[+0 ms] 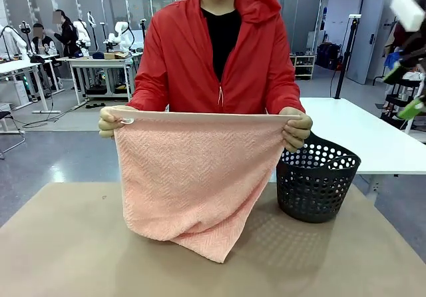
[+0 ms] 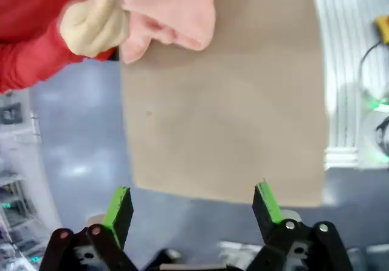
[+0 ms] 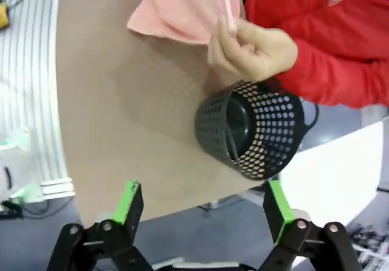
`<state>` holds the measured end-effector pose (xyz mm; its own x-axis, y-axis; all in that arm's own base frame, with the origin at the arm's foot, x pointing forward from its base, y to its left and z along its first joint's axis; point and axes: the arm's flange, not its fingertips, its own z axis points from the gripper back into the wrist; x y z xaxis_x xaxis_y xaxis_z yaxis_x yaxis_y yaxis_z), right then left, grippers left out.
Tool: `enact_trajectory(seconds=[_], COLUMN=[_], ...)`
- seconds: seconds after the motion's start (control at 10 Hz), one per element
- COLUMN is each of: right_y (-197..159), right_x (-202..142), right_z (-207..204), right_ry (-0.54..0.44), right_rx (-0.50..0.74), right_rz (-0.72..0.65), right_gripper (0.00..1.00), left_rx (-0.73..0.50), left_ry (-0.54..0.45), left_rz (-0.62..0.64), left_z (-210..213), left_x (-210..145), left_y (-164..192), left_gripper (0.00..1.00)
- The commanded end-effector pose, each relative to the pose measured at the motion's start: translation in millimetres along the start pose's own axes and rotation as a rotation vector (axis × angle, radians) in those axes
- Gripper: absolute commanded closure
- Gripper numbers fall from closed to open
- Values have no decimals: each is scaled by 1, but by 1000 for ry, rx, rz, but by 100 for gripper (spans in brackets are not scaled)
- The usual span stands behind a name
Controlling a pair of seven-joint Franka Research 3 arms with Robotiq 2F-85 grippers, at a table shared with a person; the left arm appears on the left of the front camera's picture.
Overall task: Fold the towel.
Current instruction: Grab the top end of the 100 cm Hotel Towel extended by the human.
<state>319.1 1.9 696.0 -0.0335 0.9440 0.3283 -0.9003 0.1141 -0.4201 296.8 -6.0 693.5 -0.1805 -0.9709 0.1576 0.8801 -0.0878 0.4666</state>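
A person in a red jacket holds the salmon-pink towel up by its two top corners across the table; its lower edge touches the tabletop. The towel hangs at the top of the left wrist view beside one hand, and the towel shows in the right wrist view beside the other hand. My left gripper is open, high above the near table edge, with nothing between its green pads. My right gripper is open as well, above the table's edge near the basket, with nothing between its fingers.
A black perforated basket stands on the brown table at the right, close to the person's hand; the basket looks empty. A white table stands behind it to the right.
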Motion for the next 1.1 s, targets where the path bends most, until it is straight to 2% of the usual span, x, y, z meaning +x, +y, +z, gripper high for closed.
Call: enact_trajectory(seconds=[0.0, 0.3, 0.4, 0.5, 0.8, 0.9, 1.0], right_y=[5, 5, 4, 6, 6, 6, -5], right_x=[16, 26, 19, 31, 31, 30, 56], right_z=[-27, -36, -34, -36, -36, -37, -34], right_ry=[55, 53, 21, 43, 43, 30, 24], right_rx=[-8, -13, 14, 0, 0, 9, 25], right_rz=[69, 57, 2, 102, 102, 98, 93], right_gripper=[0, 0, 0, 0, 0, 0, 0], left_rx=[131, 119, 139, 106, 106, 105, 113], left_ry=[30, 14, -67, 20, 20, -8, -28], left_rz=[-108, -90, -49, -130, -130, -127, -120], left_z=[-22, -30, -20, -29, -29, -29, -5], left_x=[5, 8, 1, 13, 13, 9, 41], left_y=[-10, -6, -3, -6, -6, -5, 5], left_gripper=[0, 0, 0, 0, 0, 0, 0])
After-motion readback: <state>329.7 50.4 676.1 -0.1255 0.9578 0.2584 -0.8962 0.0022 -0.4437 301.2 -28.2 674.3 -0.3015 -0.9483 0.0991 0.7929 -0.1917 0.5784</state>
